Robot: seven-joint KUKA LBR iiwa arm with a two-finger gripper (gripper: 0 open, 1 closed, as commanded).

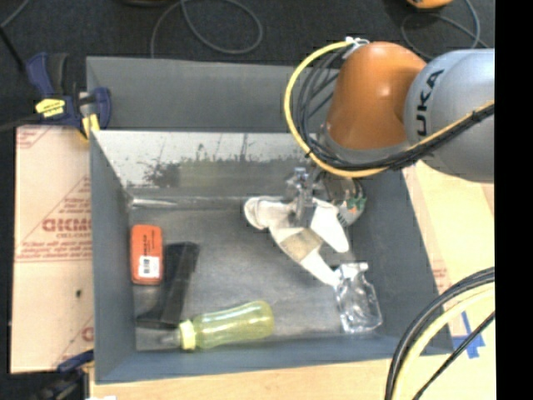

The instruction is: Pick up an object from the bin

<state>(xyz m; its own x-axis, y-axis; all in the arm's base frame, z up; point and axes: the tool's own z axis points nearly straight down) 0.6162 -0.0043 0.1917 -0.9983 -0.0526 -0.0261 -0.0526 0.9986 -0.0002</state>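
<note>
White cloth, crumpled and marked with a tan patch near its middle, is seen lying right of the bin's centre, stretched slantwise from the middle of the floor toward the near right corner. The bin is entered from the right edge by the arm, whose orange-capped wrist is held above the far right part of the bin and is ringed by yellow and black cables. The gripper is pointed steeply down at the far end of the white cloth and appears to be touching it. How far it is opened cannot be told.

A clear plastic bottle is found just beside the near end of the cloth, in the near right corner. Along the near edge a yellow-green bottle is laid on its side. Near the left edge an orange box is placed beside a black flat object.
</note>
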